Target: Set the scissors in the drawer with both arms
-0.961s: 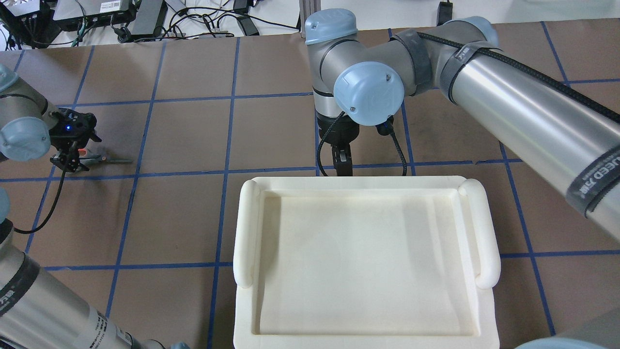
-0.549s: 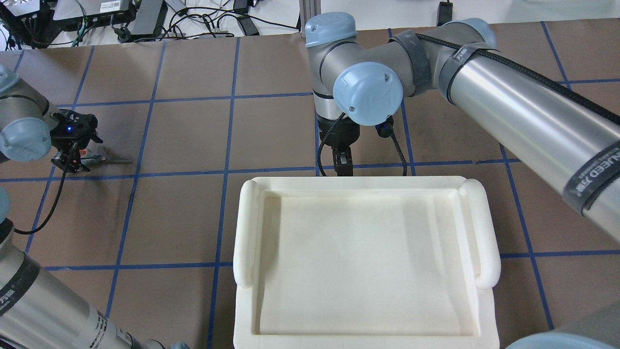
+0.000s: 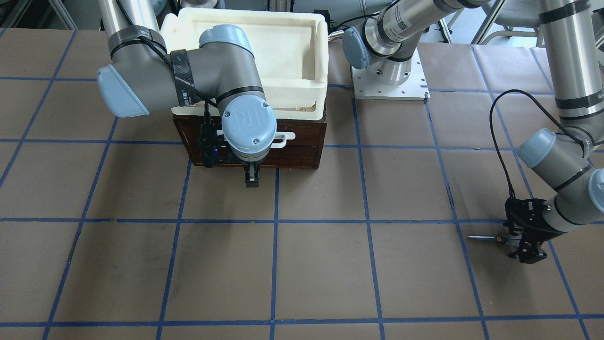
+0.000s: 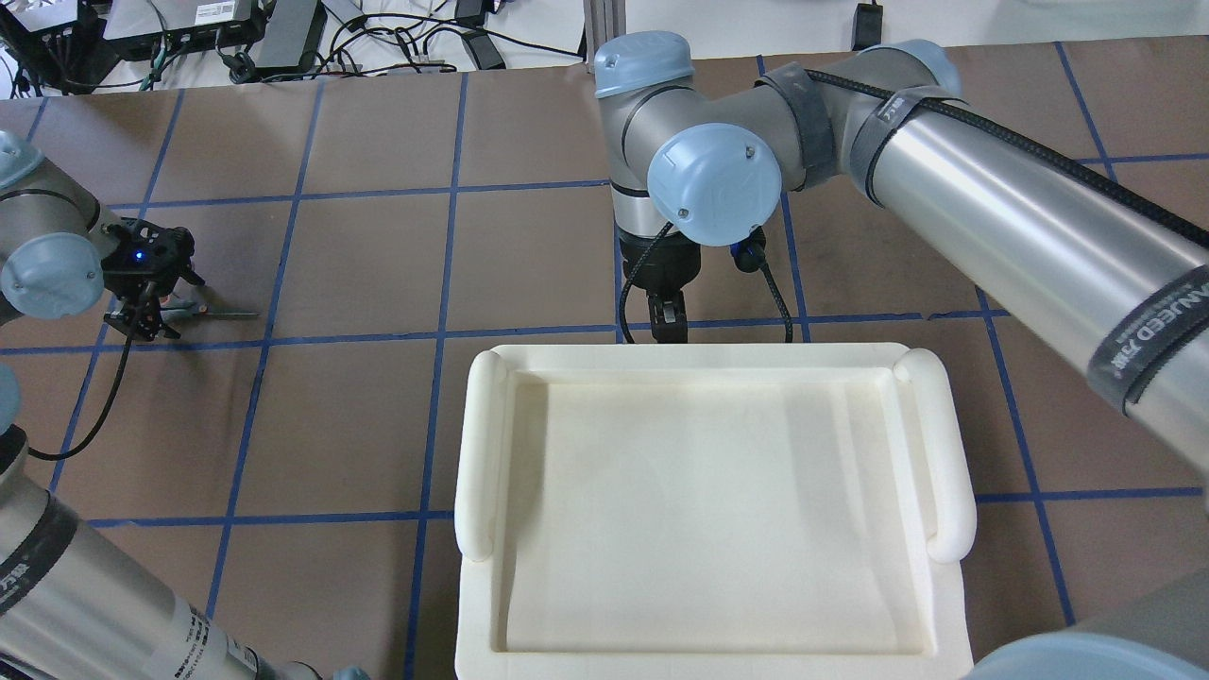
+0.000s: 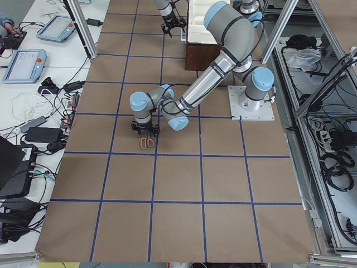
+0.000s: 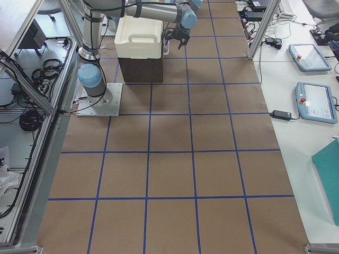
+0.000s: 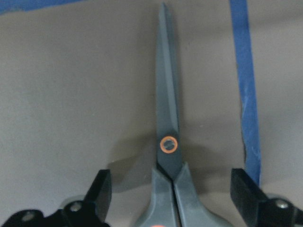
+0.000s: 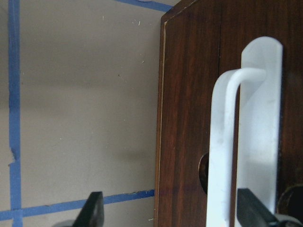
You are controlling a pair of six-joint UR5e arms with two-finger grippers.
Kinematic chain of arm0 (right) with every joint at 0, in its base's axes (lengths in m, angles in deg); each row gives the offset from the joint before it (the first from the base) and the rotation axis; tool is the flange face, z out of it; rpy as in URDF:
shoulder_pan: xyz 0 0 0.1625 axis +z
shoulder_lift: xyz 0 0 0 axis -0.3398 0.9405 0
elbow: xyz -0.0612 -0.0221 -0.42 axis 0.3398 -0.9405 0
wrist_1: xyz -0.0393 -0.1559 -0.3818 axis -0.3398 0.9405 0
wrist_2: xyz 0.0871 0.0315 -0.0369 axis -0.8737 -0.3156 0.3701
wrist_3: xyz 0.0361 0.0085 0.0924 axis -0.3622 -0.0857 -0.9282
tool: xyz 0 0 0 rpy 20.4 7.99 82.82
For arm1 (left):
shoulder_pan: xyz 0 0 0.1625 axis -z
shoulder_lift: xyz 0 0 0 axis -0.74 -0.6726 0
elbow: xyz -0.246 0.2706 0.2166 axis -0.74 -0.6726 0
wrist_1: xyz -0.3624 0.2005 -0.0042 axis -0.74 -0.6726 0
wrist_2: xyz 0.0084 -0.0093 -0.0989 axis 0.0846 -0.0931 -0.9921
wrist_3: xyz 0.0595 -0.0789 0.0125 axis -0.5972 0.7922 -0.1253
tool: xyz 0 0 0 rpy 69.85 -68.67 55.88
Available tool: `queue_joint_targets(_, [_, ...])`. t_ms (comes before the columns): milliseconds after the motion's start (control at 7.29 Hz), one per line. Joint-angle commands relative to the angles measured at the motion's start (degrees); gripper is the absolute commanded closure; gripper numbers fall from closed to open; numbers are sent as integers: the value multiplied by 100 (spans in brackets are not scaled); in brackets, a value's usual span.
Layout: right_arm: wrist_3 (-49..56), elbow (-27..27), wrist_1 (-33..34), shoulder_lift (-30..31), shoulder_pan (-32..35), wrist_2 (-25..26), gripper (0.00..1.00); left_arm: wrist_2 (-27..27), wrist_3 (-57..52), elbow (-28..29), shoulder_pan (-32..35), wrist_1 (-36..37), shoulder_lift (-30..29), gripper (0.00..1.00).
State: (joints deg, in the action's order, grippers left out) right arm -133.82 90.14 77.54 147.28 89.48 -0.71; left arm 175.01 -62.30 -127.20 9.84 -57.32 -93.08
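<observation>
Grey and orange-red, the scissors [image 7: 168,142] are seen lying flat on the paper-covered surface [image 3: 321,264], blades together and pointing straight away from the left tool [image 7: 173,191]. The handle loops are straddled by that tool's fingers [image 7: 102,189], which are spread apart, one to each side, with no contact visible. Over the last second the left tool has been shifted only slightly above the loops, and the scissors have not been moved at all. From this it is judged that the approach is ending and that closing on the loops is the step due.

The right tool [image 8: 173,208] has also been nudged a little, and it is now held at the dark wood front of the drawer [image 8: 189,94]. Its fingers are apart. The white bar handle [image 8: 227,142] is taken in between them, close to one finger, and nothing is clamped yet. The drawer is still shut beneath the cream foam tray [image 4: 482,444], well apart from the scissors, so pulling it open is judged the right arm's next job.
</observation>
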Motion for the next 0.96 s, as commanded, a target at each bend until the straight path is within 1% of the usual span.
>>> queue_joint_targets(0, [7, 0, 22, -69, -1, -20, 0, -5, -7, -3, 0, 0, -4, 16])
queue_joint_targets(275, [7, 9, 31, -69, -1, -11, 0, -5, -16, -3, 0, 0, -12, 30])
queue_joint_targets(824, [7, 167, 48, -69, -1, -20, 0, -23, -16, -3, 0, 18, -4, 44])
